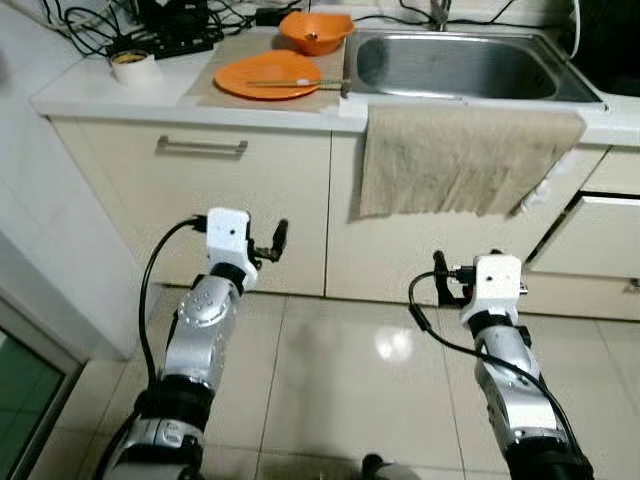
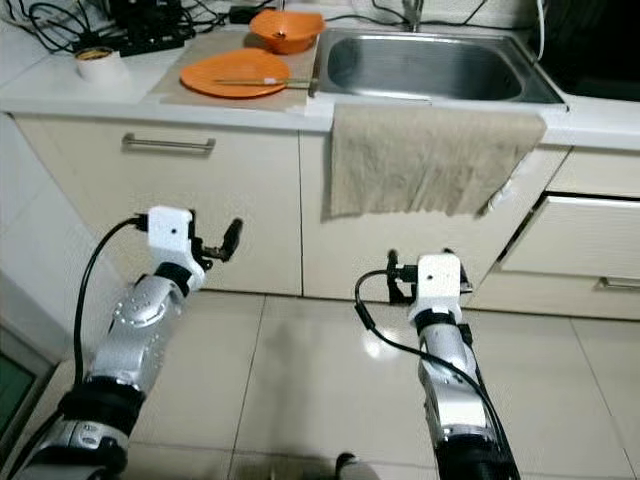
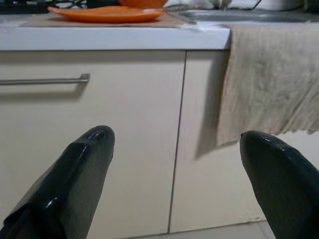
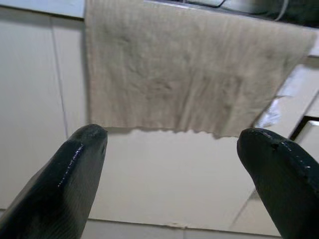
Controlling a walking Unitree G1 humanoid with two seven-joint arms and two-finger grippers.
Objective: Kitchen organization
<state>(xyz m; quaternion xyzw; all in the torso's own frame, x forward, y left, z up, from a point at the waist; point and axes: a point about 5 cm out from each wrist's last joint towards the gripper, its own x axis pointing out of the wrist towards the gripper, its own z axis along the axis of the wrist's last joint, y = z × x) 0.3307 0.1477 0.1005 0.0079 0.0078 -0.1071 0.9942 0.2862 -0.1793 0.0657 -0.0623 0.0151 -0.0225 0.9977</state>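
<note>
Both grippers hang out in front of the cream cabinets, at about counter height: left gripper (image 3: 174,164) and right gripper (image 4: 174,159), fingers spread wide, holding nothing. Up on the counter, an orange plate (image 1: 268,76) with chopsticks (image 1: 290,83) across it sits beside the steel sink (image 1: 455,66), an orange bowl (image 1: 315,32) just behind. A beige towel (image 1: 465,160) drapes over the sink's front edge.

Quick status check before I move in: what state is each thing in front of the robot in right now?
Left gripper: open, holding nothing.
Right gripper: open, holding nothing.
Orange plate: flat on the counter mat, chopsticks lying across it.
Orange bowl: upright behind the plate.
Sink: looks empty.
Beige towel: draped over the sink's front edge.
Drawer with bar handle: closed.
</note>
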